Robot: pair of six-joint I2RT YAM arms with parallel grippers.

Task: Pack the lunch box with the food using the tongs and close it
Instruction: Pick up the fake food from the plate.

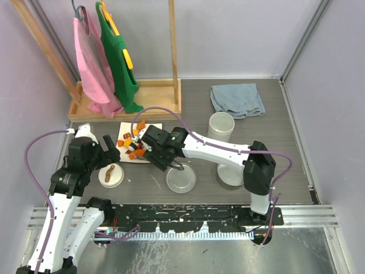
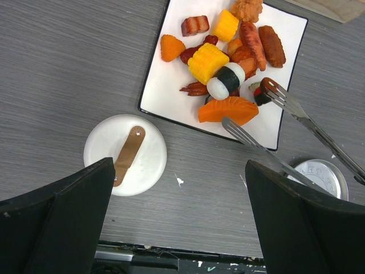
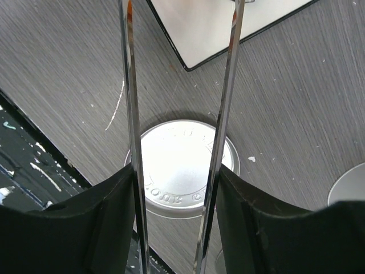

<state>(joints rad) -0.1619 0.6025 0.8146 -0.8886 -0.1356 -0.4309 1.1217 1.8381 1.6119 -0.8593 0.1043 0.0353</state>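
Observation:
The food [image 2: 219,63], small orange, brown, red and black-and-white pieces, lies on a white square plate [image 2: 165,100]. My right gripper [image 1: 155,155] [image 3: 175,171] is shut on the tongs [image 3: 130,85], a finger pressing each arm. The tongs' tips [image 2: 276,91] stand apart over the plate's near edge, one beside a red-and-black piece, the other at an orange slice; nothing is pinched. Under the tongs lies a round steel part of the lunch box [image 3: 182,165] [image 1: 181,178] with embossed lettering. The white tub [image 1: 221,127] stands behind. The white lid with a brown handle [image 2: 125,154] [image 1: 111,176] lies below my open left gripper [image 2: 179,228] [image 1: 111,149].
A second round steel part [image 3: 351,185] [image 1: 231,174] sits under the right arm. A folded blue cloth [image 1: 236,100] lies at the back right. A wooden rack [image 1: 134,94] with pink and green garments stands at the back left. The table's black front rail [image 2: 171,260] is on the near side of the left gripper.

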